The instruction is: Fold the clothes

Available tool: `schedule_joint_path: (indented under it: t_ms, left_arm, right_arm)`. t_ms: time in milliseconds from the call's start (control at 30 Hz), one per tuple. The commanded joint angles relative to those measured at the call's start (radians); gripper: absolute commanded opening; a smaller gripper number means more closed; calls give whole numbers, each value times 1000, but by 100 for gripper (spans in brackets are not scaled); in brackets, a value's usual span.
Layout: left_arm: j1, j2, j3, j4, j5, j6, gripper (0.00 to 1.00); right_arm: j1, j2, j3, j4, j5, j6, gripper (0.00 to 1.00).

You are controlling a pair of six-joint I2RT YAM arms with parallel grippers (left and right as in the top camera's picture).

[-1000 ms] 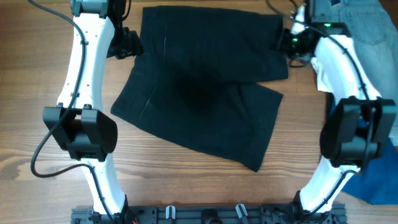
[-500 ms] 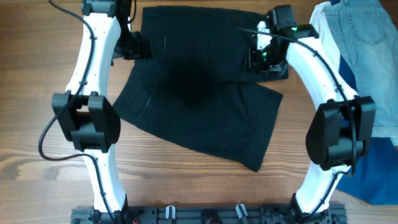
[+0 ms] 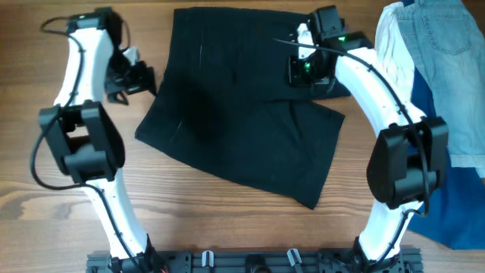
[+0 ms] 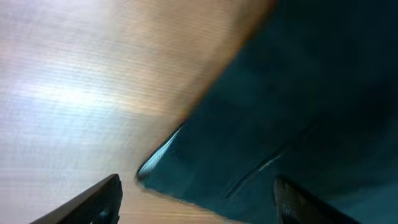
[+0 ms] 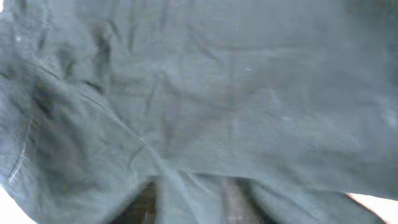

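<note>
The clothes [image 3: 242,121], one black shorts-like garment, lie spread across the middle of the table with one leg overlapping the other. My left gripper [image 3: 140,78] hovers at its upper left edge. In the left wrist view the left gripper [image 4: 199,208] is open, with a corner of the clothes [image 4: 298,93] and bare wood between its fingers [image 4: 102,199]. My right gripper [image 3: 303,70] hovers above the garment's upper right part. In the right wrist view the clothes [image 5: 217,93] fill the frame, and the right gripper [image 5: 189,202] is partly open.
A light-blue denim piece [image 3: 447,45] and a white cloth [image 3: 390,45] lie at the back right. A bright blue cloth [image 3: 455,212] lies at the front right. The arms' base rail [image 3: 250,262] runs along the front edge. Wooden tabletop [image 3: 45,174] shows on the left.
My right gripper moved left from the garment's right edge over the fabric and closed partway. My left arm moved down, and its gripper narrowed slightly.
</note>
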Motion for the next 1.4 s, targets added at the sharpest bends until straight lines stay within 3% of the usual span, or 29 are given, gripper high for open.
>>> schedule_joint_path:
  t_ms: [0,67,133,233,333,467,567,733,833,900,933,967,1300,1367]
  left_arm:
    - [41,-7,-5,-79,3,-151,81]
    - [31,-55,-13,-108,-70,-267,91]
    - [22,-121,-58,-92,-119,-351,96]
    - [30,-327,-322,74,-131,-512,98]
    - [29,-513,-675,374,-123,-702,85]
    - [27,-518,-915,654,-110,-813,68]
    - [27,-515,-999,755,-109,-837,63]
    - [21,-497,-1008,781,-116,-837,62]
    - [19,-466,-1044,849,-116,-856,56]
    - [19,-444,-1044,860,-116,-855,42]
    - [19,-436,-1044,860,-116,-854,20]
    - [19,-436,-1045,854,-116,-846,6]
    - [98,-438,-1044,525,-171,-859,4]
    - [115,-438,-1044,440,-130,-977,4]
  right_arm:
    - [-28,10,-6,-59,-2,27,63]
    - [-55,-2,-6,-123,-2,61,74]
    - [-82,-13,-6,-174,-2,84,79]
    - [-132,-17,-6,-260,-1,252,84]
    - [-156,-17,-6,-300,-2,344,79]
    - [-140,-17,-6,-333,0,304,80]
    - [-126,-17,-6,-342,2,284,80]
    - [-125,-17,-6,-336,4,251,82]
    - [-125,-17,-6,-333,67,231,85]
    - [-125,-17,-6,-333,71,227,85]
    - [-125,-17,-6,-332,71,219,84]
    - [-125,-17,-6,-333,71,205,84]
    - [-125,-17,-6,-332,62,195,84]
    - [-126,-17,-6,-282,62,180,81]
